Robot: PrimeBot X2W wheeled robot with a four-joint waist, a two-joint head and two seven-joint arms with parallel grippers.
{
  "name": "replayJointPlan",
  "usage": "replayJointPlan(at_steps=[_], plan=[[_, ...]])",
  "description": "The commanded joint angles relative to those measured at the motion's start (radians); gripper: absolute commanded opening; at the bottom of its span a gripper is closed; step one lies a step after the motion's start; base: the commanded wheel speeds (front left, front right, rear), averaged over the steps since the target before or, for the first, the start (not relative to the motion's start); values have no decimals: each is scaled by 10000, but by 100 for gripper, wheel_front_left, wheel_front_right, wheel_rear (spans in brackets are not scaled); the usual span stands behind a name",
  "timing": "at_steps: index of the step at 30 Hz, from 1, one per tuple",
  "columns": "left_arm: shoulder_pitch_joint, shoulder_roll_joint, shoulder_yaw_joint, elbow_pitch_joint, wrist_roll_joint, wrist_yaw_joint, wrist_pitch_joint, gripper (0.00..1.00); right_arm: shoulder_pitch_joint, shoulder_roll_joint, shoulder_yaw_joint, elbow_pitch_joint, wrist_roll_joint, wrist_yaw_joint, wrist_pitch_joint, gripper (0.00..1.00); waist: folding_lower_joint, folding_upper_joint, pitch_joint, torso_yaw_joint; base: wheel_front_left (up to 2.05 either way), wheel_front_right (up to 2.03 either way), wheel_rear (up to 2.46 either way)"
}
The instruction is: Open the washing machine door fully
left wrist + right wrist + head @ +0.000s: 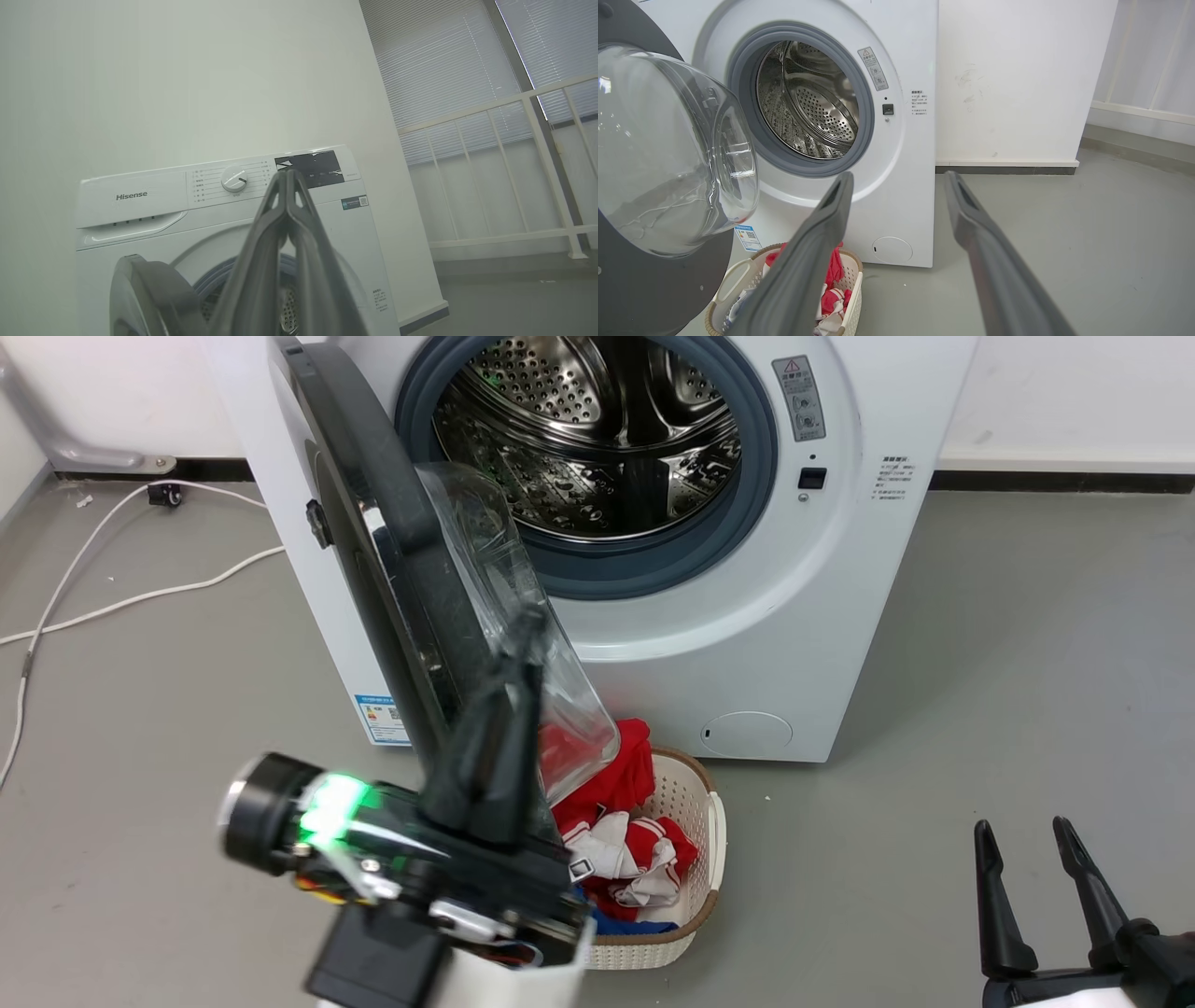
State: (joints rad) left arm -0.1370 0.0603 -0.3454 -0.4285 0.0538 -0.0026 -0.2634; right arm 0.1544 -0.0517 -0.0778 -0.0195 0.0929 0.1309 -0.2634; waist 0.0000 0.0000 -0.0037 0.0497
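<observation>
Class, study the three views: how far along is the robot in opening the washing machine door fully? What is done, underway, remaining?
Done: the washing machine door is unlatched and stands roughly square to the front, baring the drum. In hand: the left gripper, shut, is by the glass bowl; contact unclear. Left: swing the door wider. The right gripper is open, idle.

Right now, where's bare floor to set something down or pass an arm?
Free: floor right of the washing machine, ahead of the right gripper; floor left of it, bar the cables. Crowded: under the door, laundry basket and left gripper.
</observation>
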Motion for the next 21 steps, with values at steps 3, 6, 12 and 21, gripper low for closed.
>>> replayJointPlan(at_steps=[3, 6, 12, 21], plan=[[-33, -22, -574, 256, -91, -139, -20, 0, 8, 27, 47, -69, -67, -2, -19, 100, 0, 0, 30, 6, 0, 0, 0], [107, -36, -1169, 526, -145, -236, -22, 0, 1, 25, 64, -89, -136, -2, -18, 100, 0, 0, 63, 21, 0, 0, 0], [402, -53, -1955, 1160, -279, -250, -20, 0, -65, 26, 72, -116, -244, -2, -18, 100, 0, 0, 214, 62, 0, 0, 0], [988, -12, -2167, 2418, -507, -23, -21, 0, -193, 26, 69, -70, -266, -2, -18, 100, 0, 0, 440, 147, 0, 0, 0]])
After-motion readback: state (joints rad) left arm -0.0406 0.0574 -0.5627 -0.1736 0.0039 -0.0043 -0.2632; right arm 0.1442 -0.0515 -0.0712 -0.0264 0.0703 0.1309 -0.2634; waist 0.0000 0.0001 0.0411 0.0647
